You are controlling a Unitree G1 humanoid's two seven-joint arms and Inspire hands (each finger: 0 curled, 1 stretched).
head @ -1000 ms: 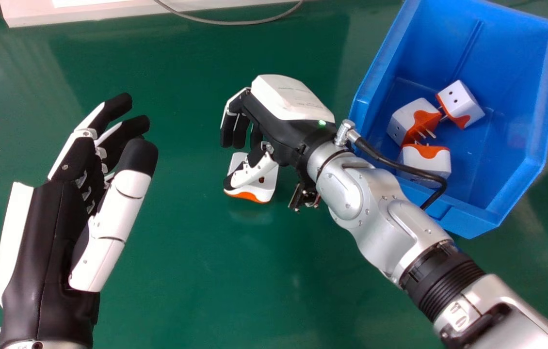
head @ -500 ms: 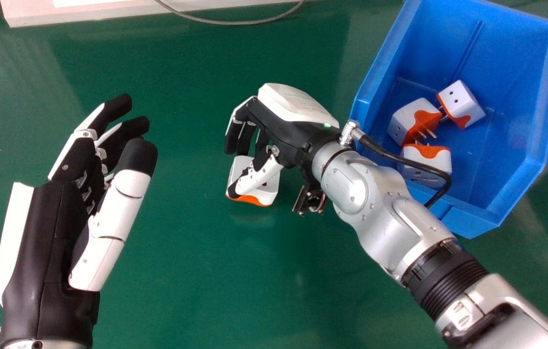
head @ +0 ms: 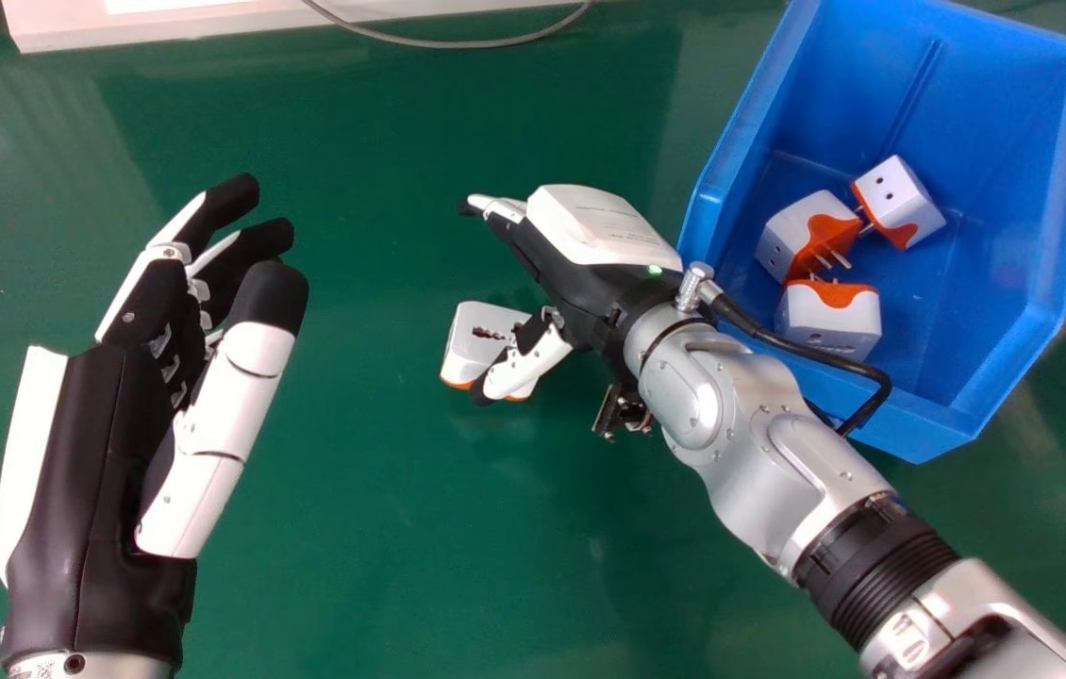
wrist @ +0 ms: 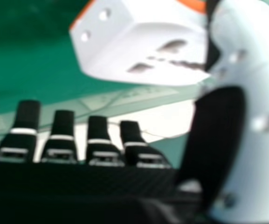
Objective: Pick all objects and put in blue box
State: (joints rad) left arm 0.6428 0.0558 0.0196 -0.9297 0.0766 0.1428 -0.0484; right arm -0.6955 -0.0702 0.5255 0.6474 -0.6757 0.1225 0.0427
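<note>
White and orange, the plug (head: pixel 470 341) lies in the head view partly behind the right hand's (head: pixel 580 259) thumb; the left hand's (head: pixel 85 471) fingers are relaxed, gripping nothing. The box (head: pixel 986 160), away from the right fingers, holds three more plugs (head: pixel 825 325). In the right hand view the fingers are straight and released, the plug beyond their tips, beside the thumb.

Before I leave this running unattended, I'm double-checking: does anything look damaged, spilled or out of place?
Nothing looks damaged or spilled. One white-and-orange plug adapter sits outside the blue box, on the green table under the right hand's thumb, but that seems to be simply work left to do.
</note>
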